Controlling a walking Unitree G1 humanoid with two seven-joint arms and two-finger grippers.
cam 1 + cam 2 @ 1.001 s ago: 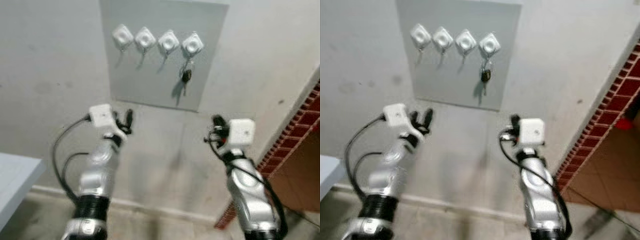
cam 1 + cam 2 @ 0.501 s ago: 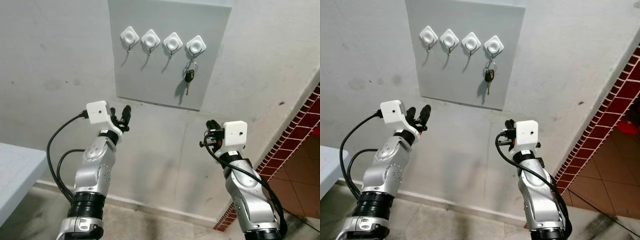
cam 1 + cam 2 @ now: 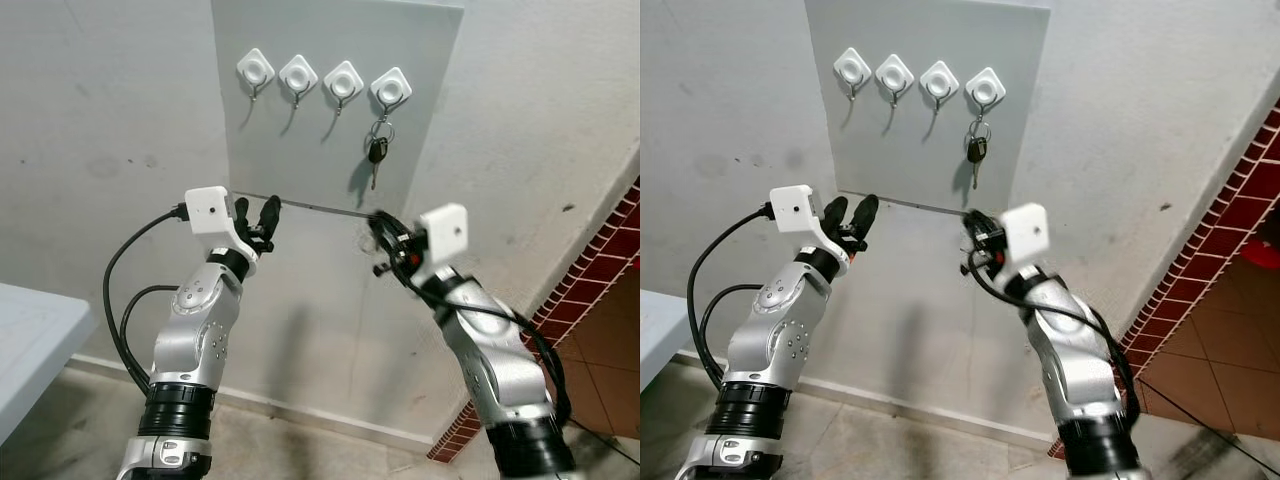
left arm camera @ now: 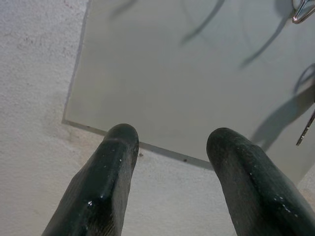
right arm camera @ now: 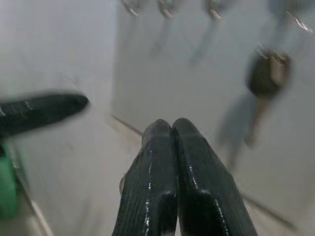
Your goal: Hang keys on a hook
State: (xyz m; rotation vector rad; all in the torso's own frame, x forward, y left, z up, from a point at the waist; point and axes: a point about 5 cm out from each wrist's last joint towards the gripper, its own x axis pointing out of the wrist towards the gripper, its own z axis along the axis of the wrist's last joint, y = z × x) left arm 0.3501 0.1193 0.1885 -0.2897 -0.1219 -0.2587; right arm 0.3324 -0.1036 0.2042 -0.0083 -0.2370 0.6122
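Rough grey plaster wall, smooth grey panel (image 3: 335, 110) fixed to it, red brick edge (image 3: 600, 270) at right, pale table corner (image 3: 30, 340) at left. Right gripper (image 5: 170, 130) — fingers pressed together, a key ring between them — has swung up and inward since half a second ago, now just under the panel's lower edge. Left gripper (image 3: 257, 215), fingers apart and empty, has also lifted slightly, tips near the same edge. Above them, four white diamond-shaped hooks (image 3: 322, 80) in a row; the keys (image 3: 377, 155), black-headed on a metal ring, hang from the rightmost hook, unchanged.
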